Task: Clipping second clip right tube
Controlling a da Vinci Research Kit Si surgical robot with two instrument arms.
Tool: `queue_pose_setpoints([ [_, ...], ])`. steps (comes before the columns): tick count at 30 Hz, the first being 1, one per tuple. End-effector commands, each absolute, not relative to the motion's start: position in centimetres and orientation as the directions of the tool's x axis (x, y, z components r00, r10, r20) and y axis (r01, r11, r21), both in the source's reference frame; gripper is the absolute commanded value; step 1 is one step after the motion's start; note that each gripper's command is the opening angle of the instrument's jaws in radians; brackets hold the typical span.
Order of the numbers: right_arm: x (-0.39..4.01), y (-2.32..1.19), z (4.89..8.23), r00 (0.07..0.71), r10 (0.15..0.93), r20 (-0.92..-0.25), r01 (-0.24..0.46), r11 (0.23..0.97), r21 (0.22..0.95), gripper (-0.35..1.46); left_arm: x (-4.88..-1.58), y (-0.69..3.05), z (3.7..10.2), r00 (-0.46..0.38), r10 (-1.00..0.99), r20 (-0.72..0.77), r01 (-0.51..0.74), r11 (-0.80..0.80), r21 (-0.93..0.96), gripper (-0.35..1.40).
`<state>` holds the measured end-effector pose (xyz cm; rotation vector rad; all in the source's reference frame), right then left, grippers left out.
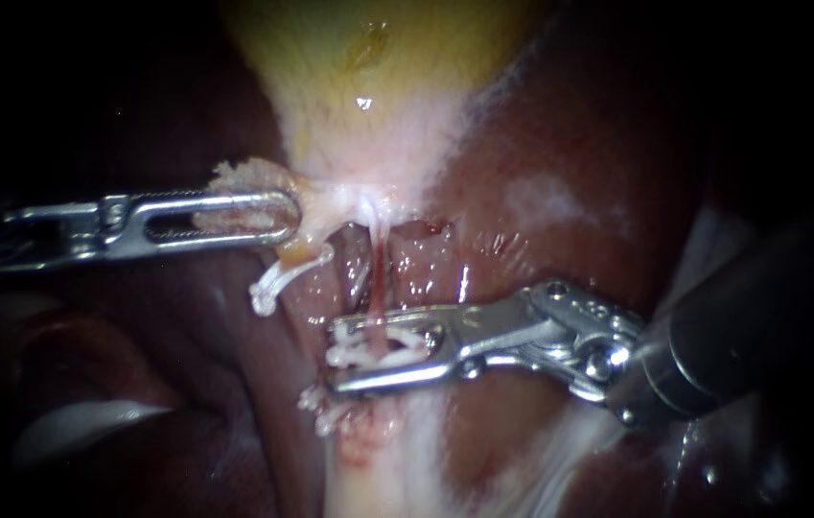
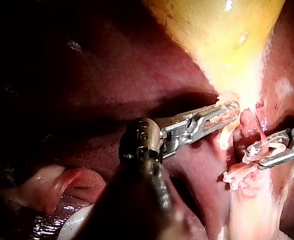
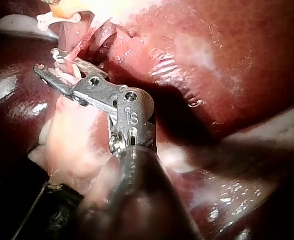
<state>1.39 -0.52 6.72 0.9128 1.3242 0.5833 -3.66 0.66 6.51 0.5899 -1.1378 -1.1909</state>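
In the endoscope view's centre the thin red tube (image 1: 379, 273) runs vertically, crossing my right instrument (image 1: 335, 357), whose jaws clench a white clip (image 1: 360, 355) astride it; my left instrument (image 1: 277, 216), upper left, grips the gallbladder (image 1: 368, 86) neck. The left wrist view shows the white clip beside the left instrument's tip. In the right wrist view the tube seems to pass between the jaws, though it is blurred.

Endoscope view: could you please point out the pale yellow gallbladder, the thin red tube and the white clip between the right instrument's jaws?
Pale yellow gallbladder (image 1: 368, 77), endoscope view, its body.
Thin red tube (image 1: 377, 283), endoscope view, stretch above the clip.
White clip (image 1: 368, 355), endoscope view, its middle.
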Motion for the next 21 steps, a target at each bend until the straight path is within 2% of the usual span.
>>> queue_pose_setpoints([
  [1, 1.38, -0.52, 6.76, 0.183, 0.808, -0.56, 0.127, 0.546, 0.828, -0.1, -3.66, 0.66, 6.51, -0.044, -0.928, 0.37, 0.412, 0.32, 0.853, -0.35],
  [3, 1.36, -0.5, 6.78, 0.182, 0.808, -0.56, 0.121, 0.547, 0.828, -0.3, -3.66, 0.66, 6.51, -0.044, -0.928, 0.37, 0.412, 0.32, 0.853, -0.35],
  [4, 1.35, -0.49, 6.78, 0.182, 0.811, -0.555, 0.119, 0.542, 0.832, -0.35, -3.66, 0.66, 6.51, -0.044, -0.928, 0.37, 0.412, 0.32, 0.853, -0.35],
  [21, 1.34, -0.47, 6.85, 0.195, 0.808, -0.556, 0.101, 0.548, 0.831, -0.35, -3.66, 0.66, 6.51, -0.042, -0.929, 0.369, 0.413, 0.32, 0.853, -0.35],
])
